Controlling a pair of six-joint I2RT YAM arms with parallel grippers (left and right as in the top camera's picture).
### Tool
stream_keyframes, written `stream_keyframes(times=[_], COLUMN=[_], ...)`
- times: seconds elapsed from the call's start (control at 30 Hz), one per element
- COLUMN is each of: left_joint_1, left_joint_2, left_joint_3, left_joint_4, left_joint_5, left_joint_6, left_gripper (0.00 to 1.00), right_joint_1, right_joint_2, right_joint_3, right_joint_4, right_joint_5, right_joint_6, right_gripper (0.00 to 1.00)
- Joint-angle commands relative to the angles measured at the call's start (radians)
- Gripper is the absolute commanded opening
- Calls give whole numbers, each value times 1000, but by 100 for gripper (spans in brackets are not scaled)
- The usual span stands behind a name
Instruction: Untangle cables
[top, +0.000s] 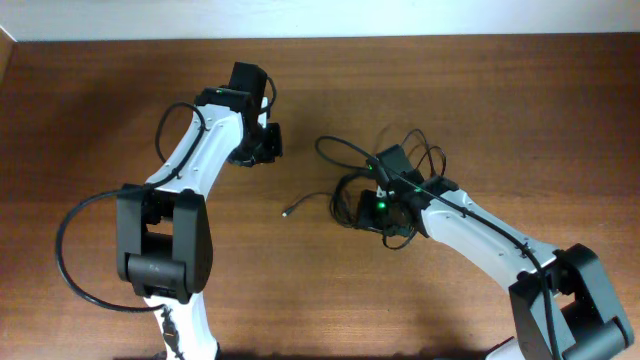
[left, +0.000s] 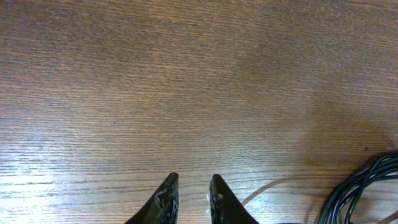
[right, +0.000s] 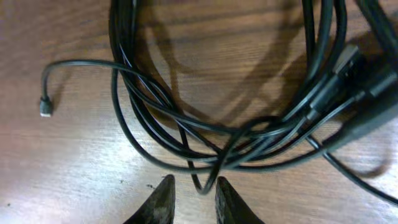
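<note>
On the brown worktop (top: 450, 80), the cables (right: 249, 130) lay in a messy heap just ahead of the right jaws, mostly running side to side. One thin loop (right: 200, 185) dipped between those jaws, which stood a little apart, not pinching it. The left jaws, also slightly apart and empty, sat farther off over bare wood.

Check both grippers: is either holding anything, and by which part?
Nothing is held. The left gripper is over bare wooden table; the right gripper has a loop of the thin black cables between open jaws.
</note>
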Motion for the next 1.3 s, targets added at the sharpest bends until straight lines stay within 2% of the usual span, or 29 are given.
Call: stream_keyframes(times=[0.0,0.07,0.23,0.53,0.67,0.7,0.73,0.77,0.8,0.87,0.9,0.93,1.0,1.17,1.27], left_joint_1=[-6,-6,-6,-6,-6,-6,-6,-6,-6,-6,-6,-6,-5,-6,-6], left_joint_2=[10,10,10,10,10,10,10,10,10,10,10,10,10,10,10], left_joint_3=[-6,-6,-6,-6,-6,-6,-6,-6,-6,-6,-6,-6,-6,-6,-6], left_joint_4=[2,2,2,6,16,19,21,21,21,21,21,21,28,37,51], left_joint_5=[8,8,8,10,46,56,57,57,57,57,67,84,129,175,327], left_joint_6=[-11,-11,-11,-18,-18,-18,-18,-18,-18,-18,-17,-12,30,58,184], left_gripper=[19,20,22,20,19,18,16,15,15,15,11,5,3,6,9], right_joint_1=[7,7,7,54,61,61,61,61,60,54,45,34,3,-85,-100], right_joint_2=[5,6,6,6,6,6,6,6,5,1,-5,-10,-14,-14,-13], right_joint_3=[-12,-12,-57,-145,-173,-173,-173,-172,-172,-170,-166,-164,-164,-164,-164], right_joint_4=[4,4,64,281,300,301,307,316,324,404,445,471,499,505,505], right_joint_5=[50,49,49,68,66,50,25,18,17,-116,-212,-270,-359,-654,-765], right_joint_6=[31,31,39,38,38,38,38,38,37,-69,-117,-122,-121,-163,-162], right_gripper=[21,18,17,8,9,14,15,4,4,4,4,4,4,4,4])
